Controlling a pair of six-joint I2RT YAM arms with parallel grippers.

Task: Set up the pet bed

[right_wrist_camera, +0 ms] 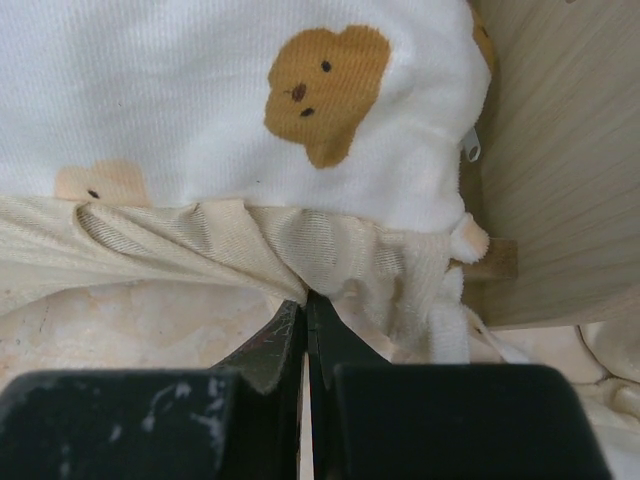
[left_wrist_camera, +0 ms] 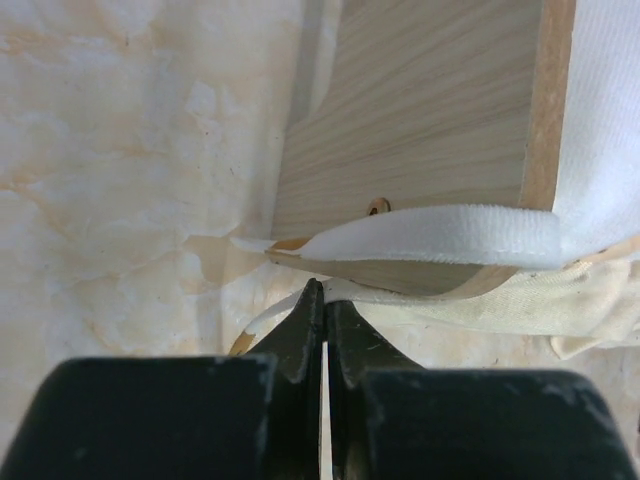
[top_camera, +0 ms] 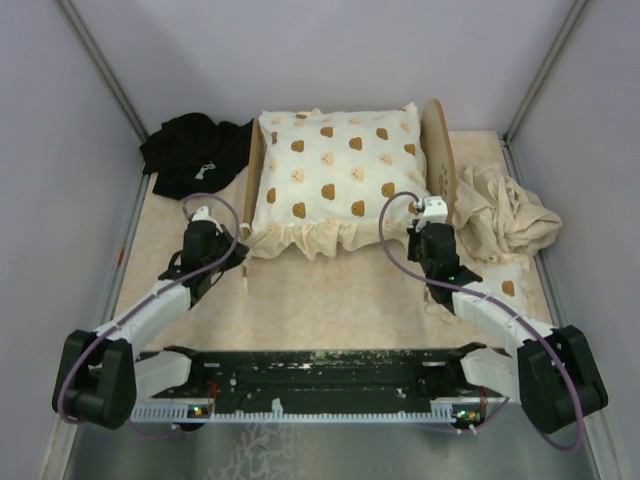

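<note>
The right pincer [right_wrist_camera: 305, 305] is clenched on the frill of the frilled cushion [top_camera: 335, 165]. The left pincer [left_wrist_camera: 322, 300] is clenched too, its tips just under the lower edge of a wooden end panel; whether it nips any cloth I cannot tell. The pet bed [top_camera: 437, 145] stands at the far middle of the desk [top_camera: 330, 300], under the cushion. A black cloth [top_camera: 190, 150] lies to its left, a crumpled beige cloth [top_camera: 500, 215] to its right
</note>
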